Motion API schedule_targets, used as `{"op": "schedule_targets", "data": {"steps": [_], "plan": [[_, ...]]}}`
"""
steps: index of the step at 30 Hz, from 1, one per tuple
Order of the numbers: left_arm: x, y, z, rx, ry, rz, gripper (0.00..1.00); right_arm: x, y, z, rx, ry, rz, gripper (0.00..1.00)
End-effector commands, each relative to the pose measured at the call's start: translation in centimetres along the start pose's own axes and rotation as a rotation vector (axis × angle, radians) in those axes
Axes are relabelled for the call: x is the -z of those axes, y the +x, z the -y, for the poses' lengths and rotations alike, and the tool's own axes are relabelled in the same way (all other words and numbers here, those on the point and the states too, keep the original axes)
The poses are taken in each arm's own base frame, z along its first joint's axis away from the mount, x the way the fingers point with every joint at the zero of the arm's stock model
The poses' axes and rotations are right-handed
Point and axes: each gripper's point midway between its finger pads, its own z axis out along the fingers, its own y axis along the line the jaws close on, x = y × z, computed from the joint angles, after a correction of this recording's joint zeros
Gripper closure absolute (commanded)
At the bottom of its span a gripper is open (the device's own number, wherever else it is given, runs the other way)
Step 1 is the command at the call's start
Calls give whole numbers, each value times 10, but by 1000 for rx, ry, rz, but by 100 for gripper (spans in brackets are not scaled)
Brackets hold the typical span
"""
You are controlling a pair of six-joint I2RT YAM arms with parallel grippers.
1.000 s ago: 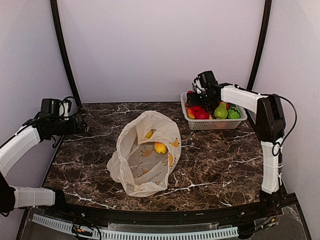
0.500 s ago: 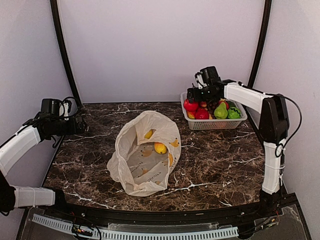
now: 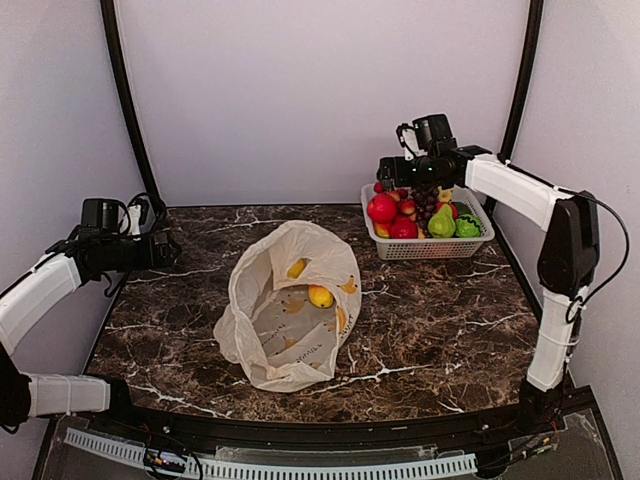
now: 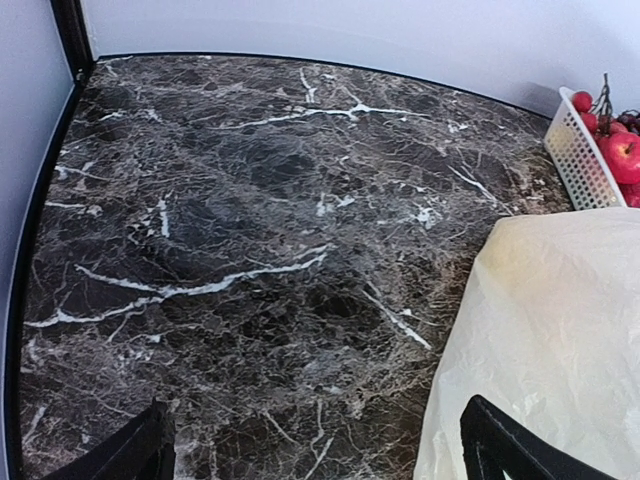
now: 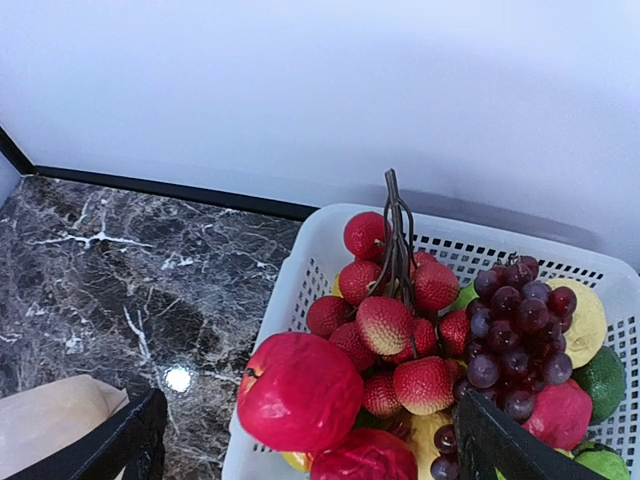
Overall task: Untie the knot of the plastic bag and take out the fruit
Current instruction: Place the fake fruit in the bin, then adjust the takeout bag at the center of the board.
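the crinkly cream plastic bag [image 3: 262,345] lies mid-table, mouth gaping, with a small yellow fruit [image 3: 320,296] inside. the left gripper [image 3: 172,248] is spread wide and empty at the far-left edge — the right gripper [image 3: 384,172] is likewise released, hovering over the white mesh basket [image 3: 430,249] of glossy toy fruits [image 3: 383,209], far right.

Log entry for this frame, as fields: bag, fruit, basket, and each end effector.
bag: plastic bag lies mid-table, mouth open, no knot visible
fruit in bag: at least one yellow fruit shows inside
basket: white basket at the far right, holding a red apple, berries, grapes and a green pear
left end effector: open, empty, left of the bag, apart from it
right end effector: open, empty, above the basket's left end
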Motion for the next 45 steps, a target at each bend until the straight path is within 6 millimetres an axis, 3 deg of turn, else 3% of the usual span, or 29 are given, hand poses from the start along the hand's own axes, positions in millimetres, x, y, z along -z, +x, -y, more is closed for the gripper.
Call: {"op": "schedule_targets", "data": {"steps": [1,4,8,14,19,24,30,35,37,45], "plan": [[8,-1,26,-14,124,36,1,44,-12,-25,40,-72,31,3],[18,-5,49,12,203,47,1,67,-5,-49,66,-139,16,5],[32,-9,95,18,340,33,1,96,17,-88,123,-224,-9,5],[50,12,150,41,509,-72,1,142,59,-156,287,-327,-10,4],[68,32,178,64,579,-137,1,169,94,-192,321,-457,-4,5],[78,58,193,70,599,-200,1,180,115,-220,375,-544,4,8],[69,94,195,92,543,-288,1,178,128,-257,548,-588,61,14],[64,107,200,80,520,-313,7,152,138,-272,683,-562,52,16],[61,110,204,83,525,-320,17,135,146,-275,729,-537,41,16],[58,107,209,68,522,-304,74,73,166,-269,908,-351,10,13]]}}
